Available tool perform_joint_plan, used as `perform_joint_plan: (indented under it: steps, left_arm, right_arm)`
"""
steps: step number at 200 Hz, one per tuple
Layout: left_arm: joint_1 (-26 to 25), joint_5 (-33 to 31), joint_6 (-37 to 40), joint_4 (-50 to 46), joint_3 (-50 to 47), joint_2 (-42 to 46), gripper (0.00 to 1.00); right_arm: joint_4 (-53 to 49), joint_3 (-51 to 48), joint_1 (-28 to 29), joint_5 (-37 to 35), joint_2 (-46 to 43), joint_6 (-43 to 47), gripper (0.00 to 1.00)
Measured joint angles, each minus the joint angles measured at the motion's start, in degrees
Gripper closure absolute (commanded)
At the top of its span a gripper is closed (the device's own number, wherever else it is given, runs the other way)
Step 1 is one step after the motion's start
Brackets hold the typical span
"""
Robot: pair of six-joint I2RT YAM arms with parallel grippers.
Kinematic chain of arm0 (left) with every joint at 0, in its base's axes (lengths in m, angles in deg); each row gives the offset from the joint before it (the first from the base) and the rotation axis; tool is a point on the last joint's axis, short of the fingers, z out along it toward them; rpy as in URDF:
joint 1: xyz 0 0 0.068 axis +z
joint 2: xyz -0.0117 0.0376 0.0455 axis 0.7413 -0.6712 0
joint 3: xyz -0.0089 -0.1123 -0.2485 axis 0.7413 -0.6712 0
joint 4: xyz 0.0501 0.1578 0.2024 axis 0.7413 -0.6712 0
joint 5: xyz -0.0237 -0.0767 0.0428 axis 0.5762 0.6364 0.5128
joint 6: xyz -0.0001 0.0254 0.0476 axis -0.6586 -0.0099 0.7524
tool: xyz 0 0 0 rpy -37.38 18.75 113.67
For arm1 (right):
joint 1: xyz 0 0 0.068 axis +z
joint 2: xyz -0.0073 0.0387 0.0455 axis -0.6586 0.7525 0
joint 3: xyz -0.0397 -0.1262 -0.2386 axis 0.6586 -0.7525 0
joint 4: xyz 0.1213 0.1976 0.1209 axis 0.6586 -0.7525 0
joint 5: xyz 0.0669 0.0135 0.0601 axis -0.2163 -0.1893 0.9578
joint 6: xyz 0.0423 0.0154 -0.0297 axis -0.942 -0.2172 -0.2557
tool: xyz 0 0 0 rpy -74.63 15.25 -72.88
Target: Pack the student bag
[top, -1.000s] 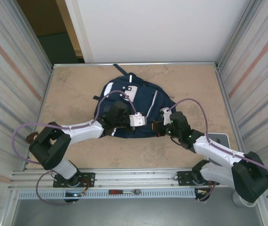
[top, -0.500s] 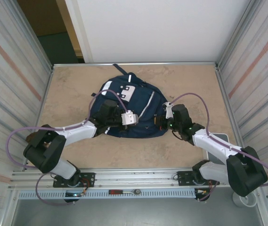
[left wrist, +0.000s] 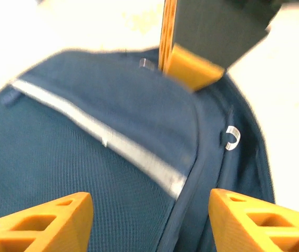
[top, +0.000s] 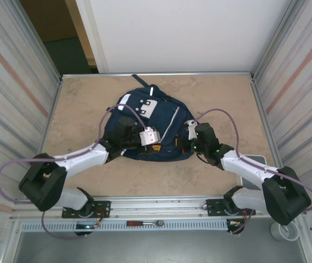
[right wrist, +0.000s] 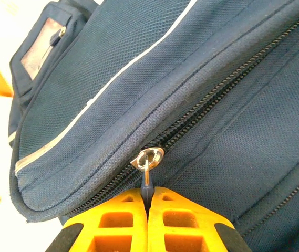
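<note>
While the student bag (top: 169, 118) lies front-up on the table (top: 84, 98), just ahead of both grippers, its long zip looks closed beyond the slider; the stretch behind it I can't tell. The zip pull (right wrist: 147, 178) sits right at the tips of the right gripper (right wrist: 148, 218), whose fingers are pressed together, clamped on the tab.

Change: the left gripper (left wrist: 149, 220) was shut against the fabric a moment ago. Now its fingers stand apart, hovering just above the front panel with the reflective stripe (left wrist: 112, 144) beneath them and nothing gripped.

My read: the bag has lost its brace. If the right arm drags the zip now, the bag may slide rather than open. Left probably needs a new hold first.
</note>
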Motion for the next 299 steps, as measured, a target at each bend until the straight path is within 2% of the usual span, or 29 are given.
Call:
perform_joint_plan:
  steps: [28, 49, 106, 122, 151, 176, 198, 245, 281, 289, 299]
  left_arm:
    - [-5.2, -5.1, 0.6, -0.5, 0.1, 2.6, 0.3]
    - [-7.7, -7.6, 2.0, -2.1, 0.2, 1.7, 0.34]
    - [-6.5, -10.6, 3.8, -2.4, 0.0, 0.2, 0.48]
    - [-5.4, -10.5, 3.9, -1.8, -0.5, 0.0, 0.57]
    - [-4.6, -9.0, 3.7, -1.3, -0.6, -0.8, 0.84]
    - [-3.1, -7.0, 3.3, -0.1, -1.4, -0.6, 0.9]
    - [-1.4, -5.3, 3.1, 1.8, -3.2, 0.7, 0.91]
    - [4.3, -1.9, 1.1, 6.3, -9.7, 5.9, 0.89]
    - [5.7, -0.9, -0.8, 6.5, -11.0, 6.6, 0.78]
    - [5.7, -0.8, -1.5, 6.4, -11.0, 6.8, 0.74]
    - [5.8, -0.5, -2.1, 6.2, -11.0, 7.0, 0.63]
  right_arm:
    - [1.0, 0.2, 2.3, 0.0, 0.3, 0.0, 1.0]
    - [1.7, 0.5, 3.9, 0.3, 0.3, 0.0, 1.0]
    - [3.5, 0.6, 5.7, 1.2, 0.3, 0.0, 1.0]
    - [3.5, 0.6, 5.7, 1.3, 0.3, 0.0, 1.0]
    - [3.9, 0.6, 5.7, 1.0, 0.3, 0.0, 1.0]
    - [3.5, 0.6, 5.2, 0.1, 0.2, 0.1, 1.0]
    - [2.2, 0.9, 3.4, 1.3, 0.2, 0.2, 1.0]
    - [-1.1, 6.0, -4.7, 5.4, 3.1, -0.2, 1.0]
    - [-0.8, 7.3, -2.8, 5.8, 6.1, -0.5, 1.0]
    - [-0.8, 7.3, -2.2, 5.4, 6.5, -0.5, 1.0]
    - [-0.8, 7.3, -1.6, 4.9, 6.8, -0.5, 1.0]
